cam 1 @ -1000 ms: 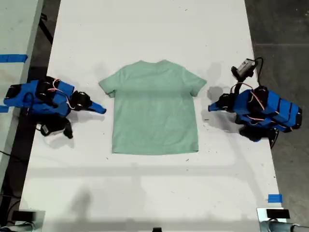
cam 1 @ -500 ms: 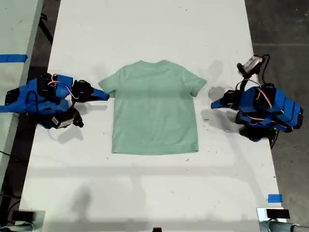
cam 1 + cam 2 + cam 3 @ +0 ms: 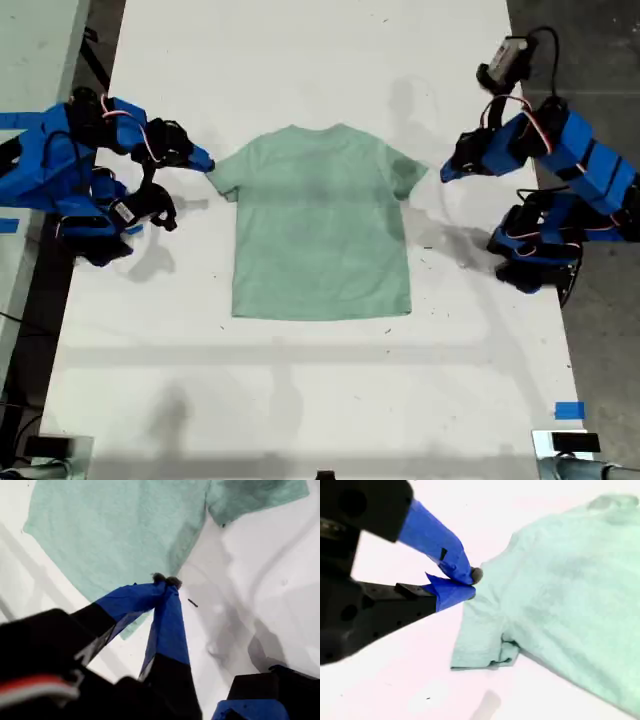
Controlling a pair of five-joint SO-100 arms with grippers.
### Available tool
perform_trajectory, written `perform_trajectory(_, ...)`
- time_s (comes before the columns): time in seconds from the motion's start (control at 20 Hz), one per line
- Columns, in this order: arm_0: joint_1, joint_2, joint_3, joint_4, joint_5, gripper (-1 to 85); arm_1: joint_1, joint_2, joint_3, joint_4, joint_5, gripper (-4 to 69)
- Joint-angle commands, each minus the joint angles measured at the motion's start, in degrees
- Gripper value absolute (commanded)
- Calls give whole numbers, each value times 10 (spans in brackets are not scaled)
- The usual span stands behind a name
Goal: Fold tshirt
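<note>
White, smooth tabletop (image 3: pixel 320 60) running the length of the exterior view, with dark grey floor (image 3: pixel 585 70) along the exterior view's right and a small square of blue tape (image 3: pixel 568 410) near the lower right corner of that view.

Laid flat at the middle of the table: the tshirt (image 3: pixel 320 230), pale mint-green soft knit, boxy in outline, short sleeves spread to either side, neck toward the top of the exterior view, hem straight and cloth nearly free of wrinkles. Slightly rumpled at the end of the sleeve (image 3: pixel 482 655) in the second wrist view.

Held above bare table just off the sleeve on the exterior view's right: my first gripper (image 3: pixel 445 175), blue-taped jaws tapering to a point and pressed together at the tips (image 3: pixel 165 580), with nothing between them.

Set at the shoulder edge of the sleeve on the exterior view's left: my second gripper (image 3: pixel 207 162), jaws drawn close so the tips all but meet (image 3: pixel 470 582), right against the cloth's edge; possibly nipping the fabric, though too blurred to tell.

Compared with half a second earlier: both arms lifted and swung toward the top of the exterior view, my first gripper higher off the table, my second gripper moved up the sleeve edge. Tshirt unmoved.
</note>
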Motion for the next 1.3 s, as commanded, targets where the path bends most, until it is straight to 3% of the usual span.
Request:
perform_trajectory(0.0, -52, -123, -138, 86, 93, 1, 35, -105, -184, 61, -54, -10)
perform_trajectory(0.2, -80, -231, -222, 174, 143, 37, 69, -206, -270, 78, -122, -1)
perform_trajectory(0.3, -79, -218, -211, 163, 139, 25, 76, -231, -265, 75, -161, 65)
perform_trajectory(0.4, -88, -199, -186, 150, 138, 14, 88, -251, -248, 56, -191, 279)
perform_trajectory(0.45, -93, -183, -166, 140, 134, 76, 100, -256, -221, 32, -213, 355)
perform_trajectory(0.5, -98, -174, -151, 134, 133, 165, 116, -258, -183, 2, -231, 390)
perform_trajectory(0.55, -98, -170, -140, 130, 133, 180, 133, -257, -136, -36, -252, 399)
perform_trajectory(0.75, -94, -167, -108, 111, 117, 188, 219, -279, 40, -236, -346, 403)
perform_trajectory(0.9, -90, -168, -104, 98, 113, 187, 263, -396, 31, -290, -377, 401)
perform_trajectory(1.05, -88, -173, -103, 97, 110, 185, 271, -508, -31, -301, -386, 391)
perform_trajectory(1.15, -88, -173, -102, 97, 106, 184, 271, -578, -106, -247, -388, 371)
perform_trajectory(1.2, -88, -174, -102, 95, 105, 184, 272, -600, -134, -233, -391, 332)
perform_trajectory(1.25, -88, -174, -102, 93, 103, 170, 272, -613, -150, -226, -395, 220)
